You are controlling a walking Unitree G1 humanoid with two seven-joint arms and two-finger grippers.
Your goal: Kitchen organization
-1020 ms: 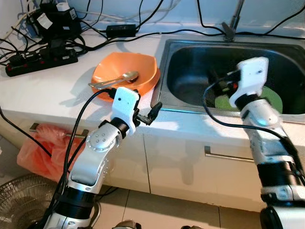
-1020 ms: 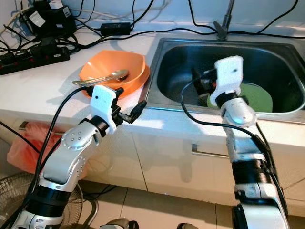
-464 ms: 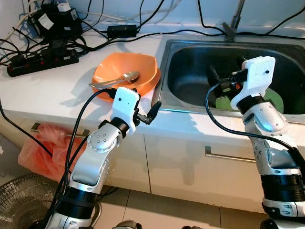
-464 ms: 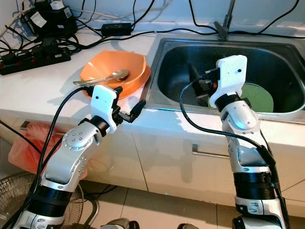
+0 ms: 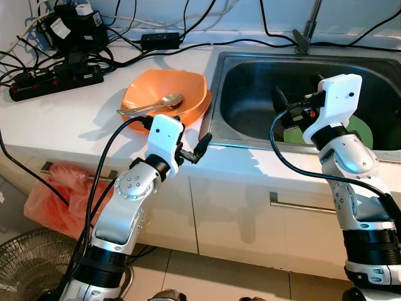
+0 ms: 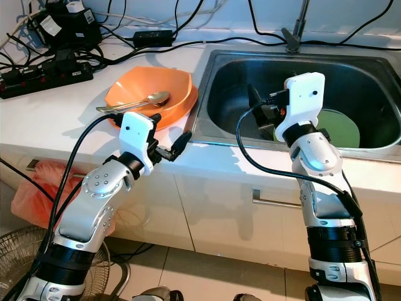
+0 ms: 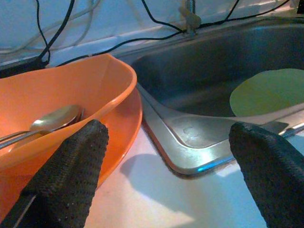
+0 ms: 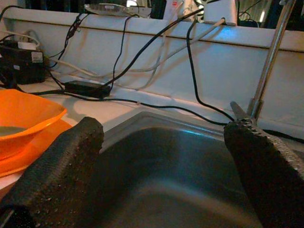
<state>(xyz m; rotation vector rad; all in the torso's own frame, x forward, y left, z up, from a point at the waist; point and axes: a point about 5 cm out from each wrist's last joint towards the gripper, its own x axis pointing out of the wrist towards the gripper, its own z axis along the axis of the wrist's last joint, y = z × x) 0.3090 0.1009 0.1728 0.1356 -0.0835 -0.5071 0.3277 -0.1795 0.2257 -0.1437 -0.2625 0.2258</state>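
An orange bowl [image 5: 166,94] holding a metal spoon [image 5: 156,103] rests on an orange plate on the white counter, left of the steel sink [image 5: 217,75]. A green plate [image 6: 338,127] lies flat in the sink's basin. My left gripper [image 5: 191,141] hovers open over the counter's front edge, between the bowl and the sink corner; in its wrist view the bowl [image 7: 61,99] and the green plate [image 7: 270,90] lie ahead. My right gripper [image 5: 297,94] is open above the basin, holding nothing, with the sink [image 8: 166,171] beneath its fingers.
A power strip [image 5: 53,78], a black adapter [image 5: 160,39] and tangled cables crowd the back of the counter. The faucet [image 5: 307,31] rises behind the sink. Below the counter hang an orange plastic bag [image 5: 56,188] and cabinet handle [image 5: 301,204]; a fan [image 5: 31,263] stands on the floor.
My right gripper has risen slightly and shifted right over the sink. The left arm has stayed put, and bowl, spoon and green plate lie as before.
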